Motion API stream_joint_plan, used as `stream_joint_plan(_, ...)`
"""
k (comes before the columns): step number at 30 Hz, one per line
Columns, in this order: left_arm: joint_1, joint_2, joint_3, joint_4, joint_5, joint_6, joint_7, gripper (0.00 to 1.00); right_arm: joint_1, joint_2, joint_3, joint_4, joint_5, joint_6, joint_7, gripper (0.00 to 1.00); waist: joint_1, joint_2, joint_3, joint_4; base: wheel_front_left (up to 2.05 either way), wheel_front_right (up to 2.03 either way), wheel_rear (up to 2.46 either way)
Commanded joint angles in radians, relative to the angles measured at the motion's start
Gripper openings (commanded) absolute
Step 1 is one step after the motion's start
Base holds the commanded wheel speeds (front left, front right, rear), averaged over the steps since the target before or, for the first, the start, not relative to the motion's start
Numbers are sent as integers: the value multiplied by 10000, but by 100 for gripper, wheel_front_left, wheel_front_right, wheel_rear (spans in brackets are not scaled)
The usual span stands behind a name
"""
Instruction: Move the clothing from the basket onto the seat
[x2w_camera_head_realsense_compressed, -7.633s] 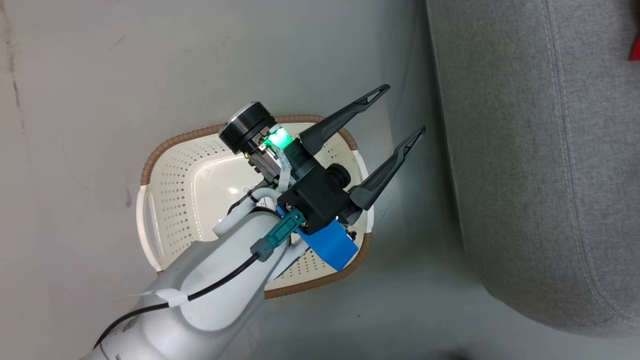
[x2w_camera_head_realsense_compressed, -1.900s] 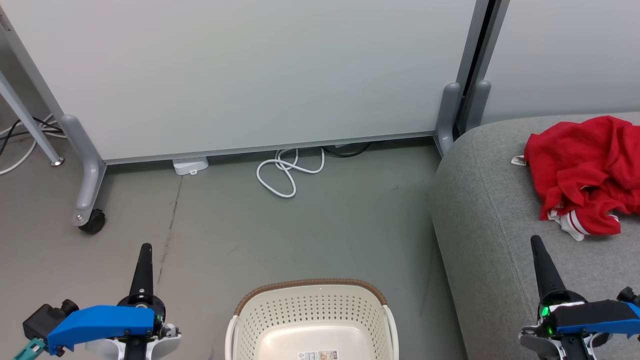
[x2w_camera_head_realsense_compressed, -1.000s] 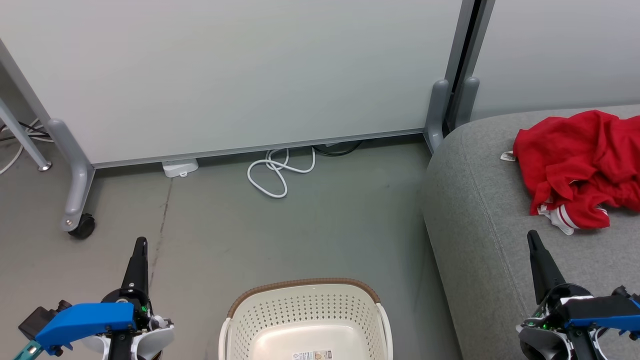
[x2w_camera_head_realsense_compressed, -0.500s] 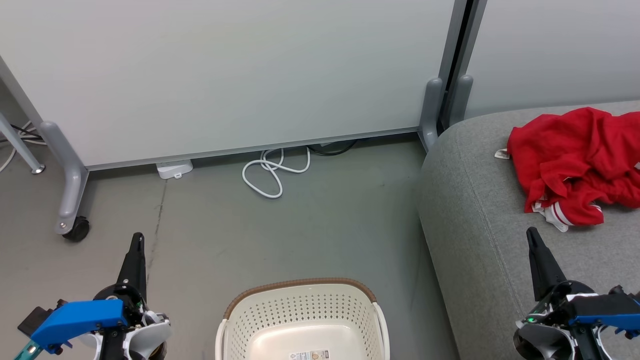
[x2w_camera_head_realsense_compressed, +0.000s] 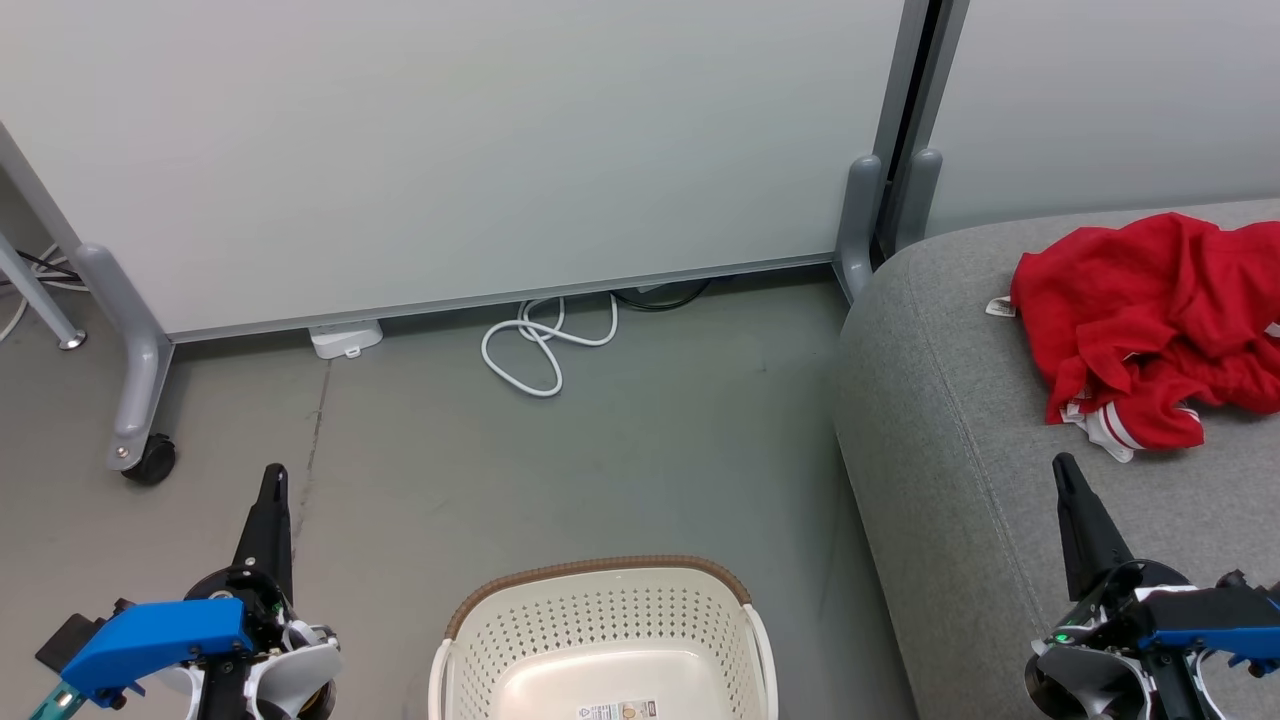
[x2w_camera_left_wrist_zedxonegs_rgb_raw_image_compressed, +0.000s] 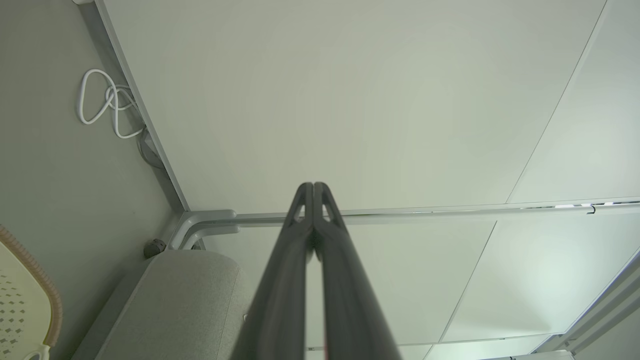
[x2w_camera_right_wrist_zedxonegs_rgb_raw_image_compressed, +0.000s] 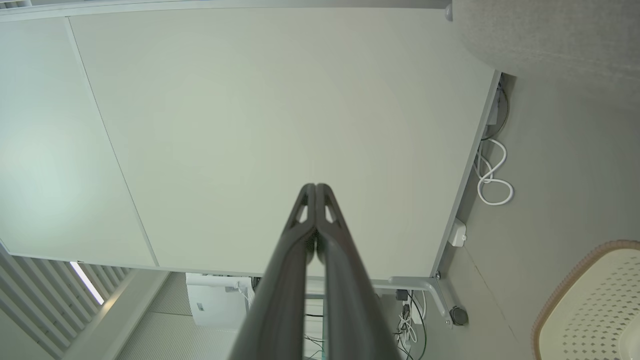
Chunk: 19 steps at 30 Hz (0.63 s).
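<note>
Grey floor is occupied by the emptied cream-white perforated plastic basket; crumpled bright red fabric clothing is laid on the light-grey upholstered seat. Left fingers and right fingers are pressed together, nothing needing grasping.

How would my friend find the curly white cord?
Look along the foot of the big pale wall panel, left of the light-grey fabric couch. The white cord lies there on the grey floor. It curls in loops, unlike the small white box nearby.
</note>
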Motion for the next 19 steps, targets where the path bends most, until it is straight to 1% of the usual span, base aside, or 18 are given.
stream_joint_plan(1,-108,-17,27,-47,-23,-95,39,0,-122,-62,-22,20,23,4,30,0,0,0,0,1,0,0,0)
stream_joint_plan(19,-108,-17,25,-47,-25,-95,39,0,-121,-60,-21,20,24,4,29,0,0,0,0,1,0,0,0)
